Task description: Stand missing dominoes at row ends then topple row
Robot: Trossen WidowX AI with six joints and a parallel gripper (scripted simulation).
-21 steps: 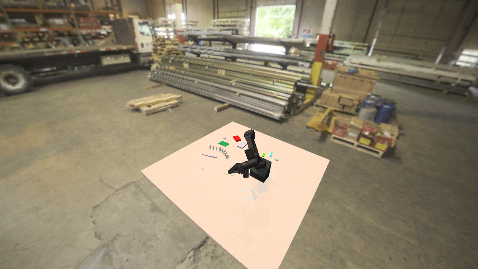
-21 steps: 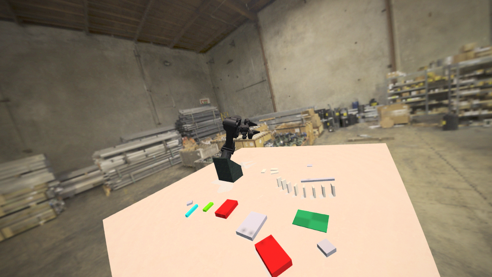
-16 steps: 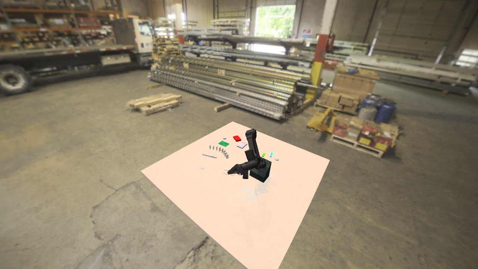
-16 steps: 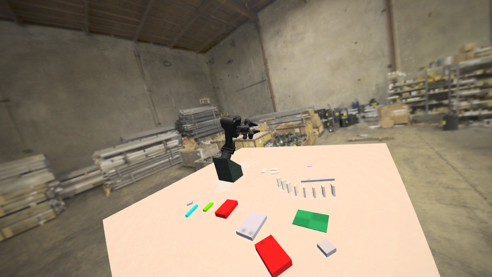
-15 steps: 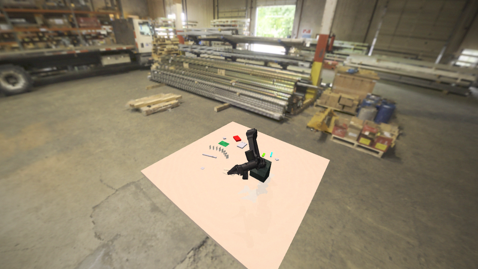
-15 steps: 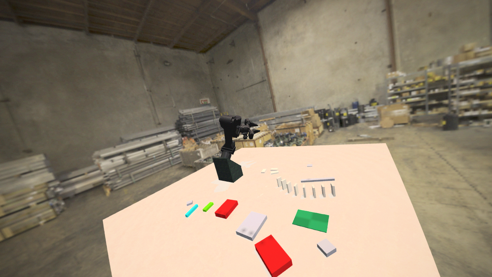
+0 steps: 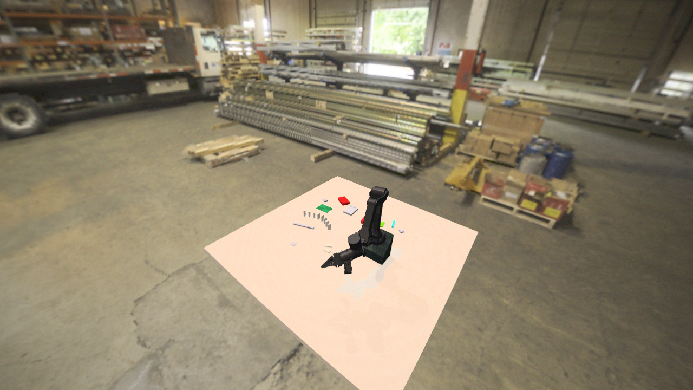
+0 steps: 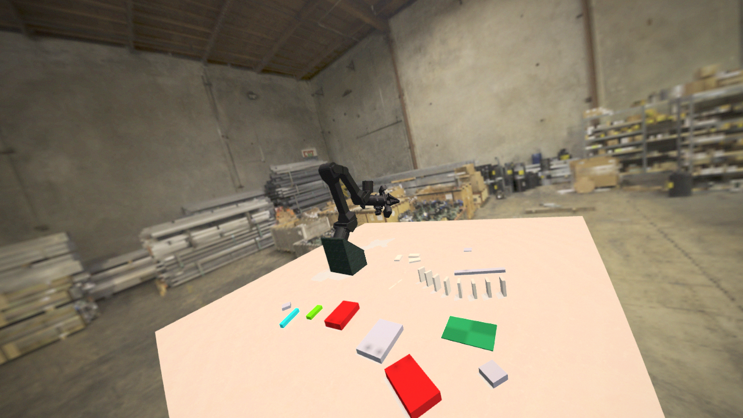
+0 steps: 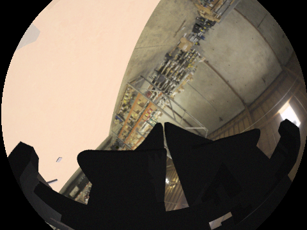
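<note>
A row of several pale dominoes (image 7: 317, 219) (image 8: 460, 285) stands in a slightly curved line on the peach mat (image 7: 387, 310) (image 8: 545, 312). Three loose dominoes (image 7: 327, 248) (image 8: 414, 256) lie flat on the mat between the row and the robot base (image 7: 380, 249) (image 8: 342, 254). My gripper (image 7: 323, 265) (image 8: 397, 199) (image 9: 165, 125) is shut with nothing between the fingers. It hangs in the air, well above the base top, well away from the row and a little past the loose dominoes. The wrist view shows the closed black fingers, mat, a small grey piece, part of a grey bar and warehouse background.
A long grey bar (image 7: 303, 225) (image 8: 479, 271) lies beside the row. A green plate (image 7: 324, 208) (image 8: 469, 332), two red blocks (image 8: 341, 314) (image 8: 411, 384), a white slab (image 7: 351, 209) (image 8: 379, 339), a small grey block (image 8: 493, 373), a cyan bar (image 8: 288, 317) and a green bar (image 8: 313, 312) lie beyond it.
</note>
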